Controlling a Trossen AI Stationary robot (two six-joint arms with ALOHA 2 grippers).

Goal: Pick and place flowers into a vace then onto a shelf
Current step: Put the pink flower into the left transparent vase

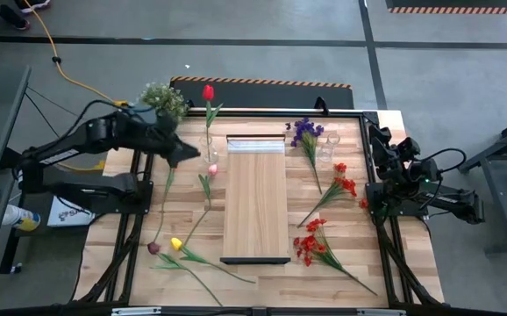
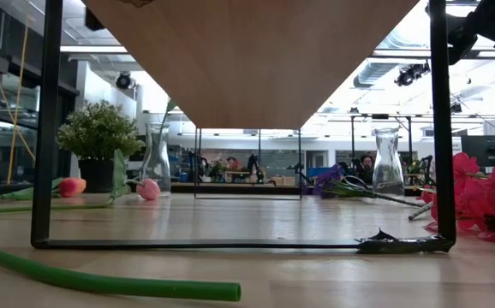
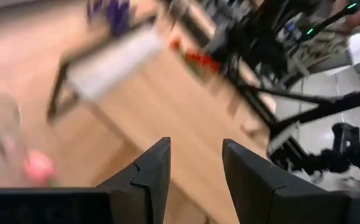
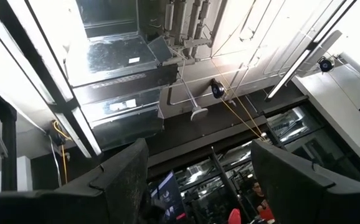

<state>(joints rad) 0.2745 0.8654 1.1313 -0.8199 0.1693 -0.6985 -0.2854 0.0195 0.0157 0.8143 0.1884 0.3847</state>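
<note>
Right now one of the nearest flowers to the working arm is a pink tulip, lying on the wooden surface just beside the left hand, between it and the shelf. A thin green stem runs from below the bloom toward the near edge of the surface, roughly parallel to the shelf's long side, though whether it belongs to this bloom is hard to tell. The left hand hovers close to a clear glass vase that already holds a red tulip; its two dark fingers stand parted with nothing between them. In the left wrist view the pink bloom shows blurred, off to one side of the fingers rather than between them. The left arm is clearly the nearer one; the right hand is drawn back at the far right edge of the surface, aimed up at the ceiling, fingers apart and empty. Other flowers lie scattered: a yellow tulip and a dark purple tulip on the left, a purple sprig and red sprays on the right beside a second glass vase. The shelf is a long pale wooden board, smooth, raised well above the surface on a thin dark frame. A bushy potted plant sits at the far left corner.
</note>
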